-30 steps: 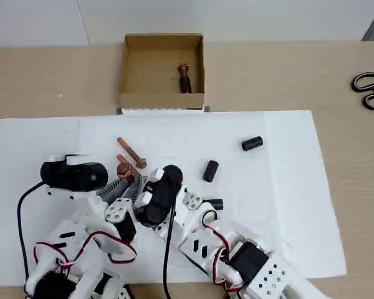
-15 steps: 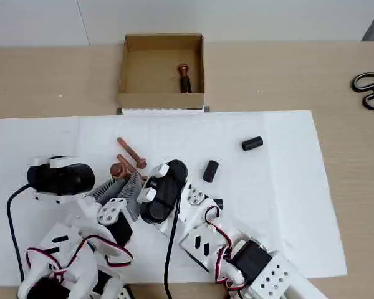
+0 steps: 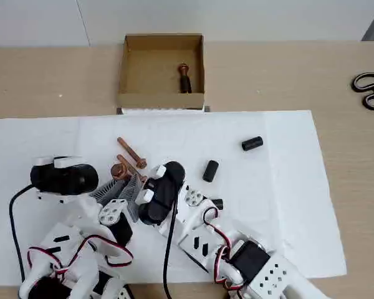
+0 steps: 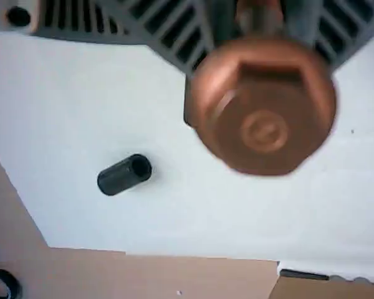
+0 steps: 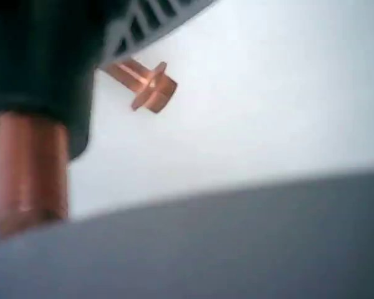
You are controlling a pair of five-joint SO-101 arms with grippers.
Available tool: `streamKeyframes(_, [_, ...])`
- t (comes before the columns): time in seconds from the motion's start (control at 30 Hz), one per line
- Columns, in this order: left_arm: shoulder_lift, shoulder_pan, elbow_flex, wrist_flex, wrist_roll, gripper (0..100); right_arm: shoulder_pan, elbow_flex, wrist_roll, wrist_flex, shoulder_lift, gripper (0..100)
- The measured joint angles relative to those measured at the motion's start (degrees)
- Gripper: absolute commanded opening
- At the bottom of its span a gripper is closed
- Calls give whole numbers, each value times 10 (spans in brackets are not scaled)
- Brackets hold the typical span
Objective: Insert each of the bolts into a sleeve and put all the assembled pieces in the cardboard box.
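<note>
Showing a flanged hexagonal head end-on, the copper bolt (image 4: 262,109) is pinched by its shank between the ribbed grey jaws of the left gripper (image 3: 123,182), over the white paper (image 3: 287,205) and just beside the right gripper (image 3: 151,185), whose grip I cannot tell. The cardboard box (image 3: 161,99) beyond the paper holds 1 assembled piece (image 3: 184,78), a bolt in a dark sleeve, near one side wall.

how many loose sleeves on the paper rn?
3. Far sleeve toward the paper's right side; middle sleeve mid-paper; third sleeve half hidden against the right arm. The arms may hide more.
</note>
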Motion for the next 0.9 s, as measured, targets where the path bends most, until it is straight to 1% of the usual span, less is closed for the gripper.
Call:
streamKeyframes(0.23, [0,0,0,6,-12,6,0,0,0,0,1,3])
streamKeyframes(0.4, [0,1,0,6,-37,6,0,0,0,0,1,3])
streamKeyframes(0.53, [0,1,7,5,-39,6,-1,0,0,0,2,3])
streamKeyframes(0.77, [0,1,31,-38,-39,6,-1,1,0,0,2,3])
streamKeyframes(0.9, [0,1,33,-39,-39,6,-1,1,0,0,2,3])
